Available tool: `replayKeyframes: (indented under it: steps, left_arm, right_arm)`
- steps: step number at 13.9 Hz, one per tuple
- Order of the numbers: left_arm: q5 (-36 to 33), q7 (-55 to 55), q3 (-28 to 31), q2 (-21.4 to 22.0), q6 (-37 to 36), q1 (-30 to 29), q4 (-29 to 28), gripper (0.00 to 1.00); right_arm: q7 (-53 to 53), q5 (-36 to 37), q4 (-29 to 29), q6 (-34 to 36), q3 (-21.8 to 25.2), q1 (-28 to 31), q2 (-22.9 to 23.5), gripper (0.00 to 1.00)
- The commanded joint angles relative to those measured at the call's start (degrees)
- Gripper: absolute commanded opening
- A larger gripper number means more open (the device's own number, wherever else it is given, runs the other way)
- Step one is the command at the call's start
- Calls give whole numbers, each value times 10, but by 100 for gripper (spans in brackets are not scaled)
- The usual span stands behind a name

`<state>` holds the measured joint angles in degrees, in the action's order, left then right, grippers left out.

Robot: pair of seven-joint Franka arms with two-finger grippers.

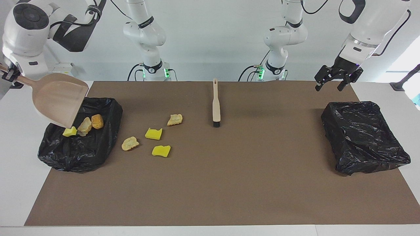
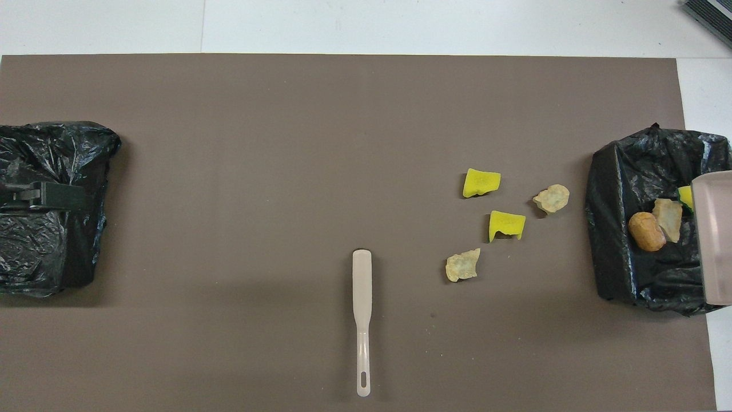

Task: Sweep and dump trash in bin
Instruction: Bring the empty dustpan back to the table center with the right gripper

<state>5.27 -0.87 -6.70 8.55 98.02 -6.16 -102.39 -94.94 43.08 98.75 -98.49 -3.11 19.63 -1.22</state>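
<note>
Right tool (image 1: 7, 76) clenched on tilted dustpan (image 1: 59, 100) over bin (image 1: 98, 144); left tool (image 1: 333, 78) apparently released, raised.

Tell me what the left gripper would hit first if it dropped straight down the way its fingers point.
Probably the black-lined bin at the left arm's end. The overhead view shows the open left gripper over that bin's liner, with nothing between in the facing view. Height makes the exact landing spot uncertain; it could instead meet the brown mat beside the bin.

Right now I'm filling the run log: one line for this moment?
right gripper: holds dustpan tilted over bin | three pieces in bin | four on mat | left gripper: open, raised | brush idle
</note>
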Motion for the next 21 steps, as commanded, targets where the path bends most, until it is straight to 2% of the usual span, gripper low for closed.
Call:
replayKeyframes:
  steps: [1,3,7,10,11,14,17,21]
  left_arm:
    - [-30,0,-7,-12,-27,-4,22,100]
    - [-89,4,-33,-15,-43,10,39,100]
    - [-89,3,-37,-32,-57,25,67,100]
    - [-63,-24,-37,-96,-107,18,174,100]
    - [-53,-35,-35,-95,-100,13,172,100]
    - [-54,-40,-31,-72,-79,14,117,100]
    - [-54,-61,-31,-71,-72,14,114,100]
    - [-54,-58,-29,-68,-84,13,120,100]
  right_arm:
    - [79,-56,-4,43,-7,-4,-9,0]
    - [147,-109,-4,67,-16,-6,-10,0]
    - [296,-189,3,85,-31,-27,-15,0]
    - [429,-251,2,111,-31,-63,-18,0]
    - [470,-262,2,114,-31,-79,-17,0]
    - [606,-312,2,117,-32,-117,-17,0]
    - [738,-365,2,111,-32,-161,-8,0]
    - [882,-400,1,73,-32,-227,16,0]
